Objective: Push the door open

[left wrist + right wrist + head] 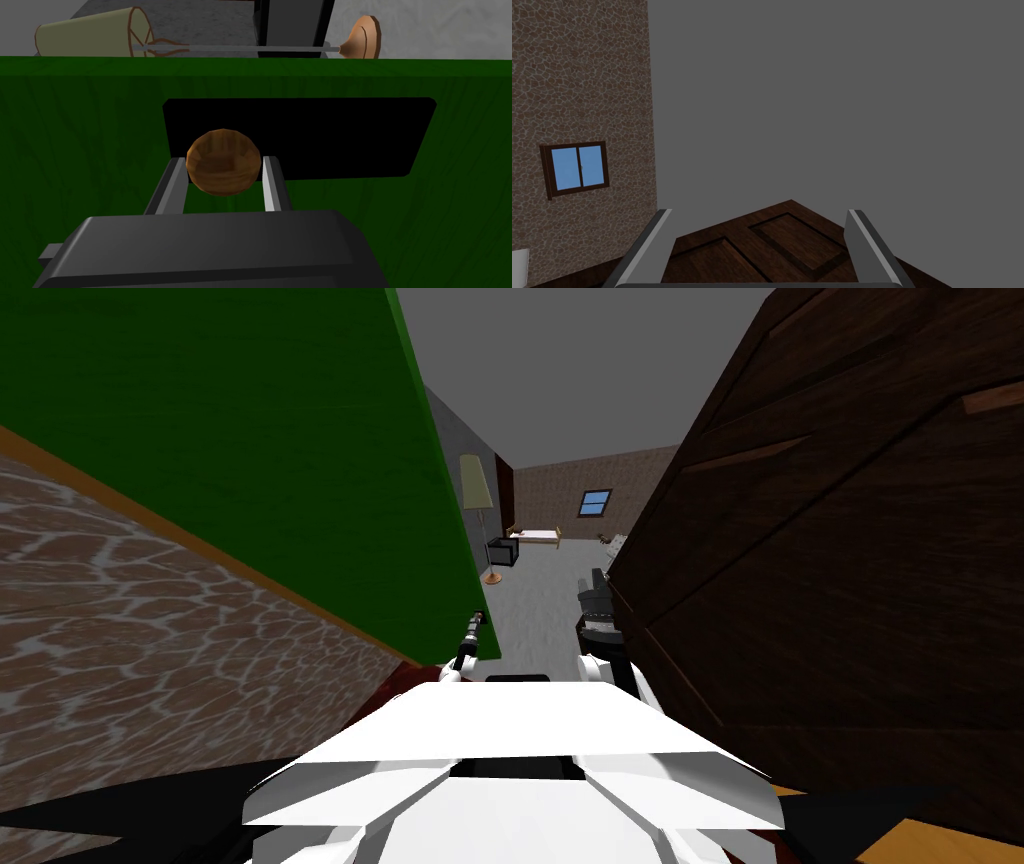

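Green door (250, 438) takes up my whole left side, and its free edge runs down to my left jaws. On my right, one dark brown panelled wood face (850, 588) crowds in close, with my right jaws just beside it. Between those two edges a narrow lane of grey floor (545, 608) leads into the room beyond. In there I count one floor lamp (477, 483), one black box (503, 552), one bed (535, 534) and one window (595, 501). On the door there's one black plate (340, 135) carrying one round brown knob (223, 167). Left jaws are closed in on that knob, pressing both its sides. Right jaws gape wide, holding nothing.
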Tool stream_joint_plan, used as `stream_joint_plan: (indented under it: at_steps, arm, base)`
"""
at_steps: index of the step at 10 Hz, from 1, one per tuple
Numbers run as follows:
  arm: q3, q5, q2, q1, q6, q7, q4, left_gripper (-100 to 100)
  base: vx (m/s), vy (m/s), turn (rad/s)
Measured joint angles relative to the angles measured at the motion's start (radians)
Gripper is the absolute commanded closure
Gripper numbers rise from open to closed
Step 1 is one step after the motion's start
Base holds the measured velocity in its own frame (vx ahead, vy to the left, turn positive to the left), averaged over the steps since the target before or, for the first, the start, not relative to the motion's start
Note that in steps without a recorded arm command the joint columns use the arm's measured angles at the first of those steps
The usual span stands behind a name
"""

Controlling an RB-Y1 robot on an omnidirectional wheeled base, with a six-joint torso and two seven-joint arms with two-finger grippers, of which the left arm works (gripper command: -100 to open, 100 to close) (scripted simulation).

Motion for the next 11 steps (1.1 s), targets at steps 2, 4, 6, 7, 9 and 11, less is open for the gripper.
stream_joint_plan:
  at_steps: [2,4,6,7,9,11]
  arm:
    - [0.02,0.007,-0.002,0.033,0.025,-0.016,-0.05,100]
    - [0.041,0.018,0.005,-0.01,-0.01,-0.015,0.027,100]
    - [0.058,0.024,0.007,0.017,0.01,-0.026,-0.025,100]
    - [0.067,0.028,0.007,0.02,0.012,-0.03,-0.026,100]
    - [0.087,0.036,0.011,0.012,0.005,-0.034,-0.004,100]
    - [0.107,0.045,0.014,0.009,0.0,-0.041,0.0,100]
  base:
    - [0.147,-0.09,0.05]
    - [0.137,-0.073,0.034]
    - [0.139,-0.082,0.058]
    - [0.17,-0.08,0.041]
    - [0.177,-0.071,0.044]
    - [0.158,-0.069,0.049]
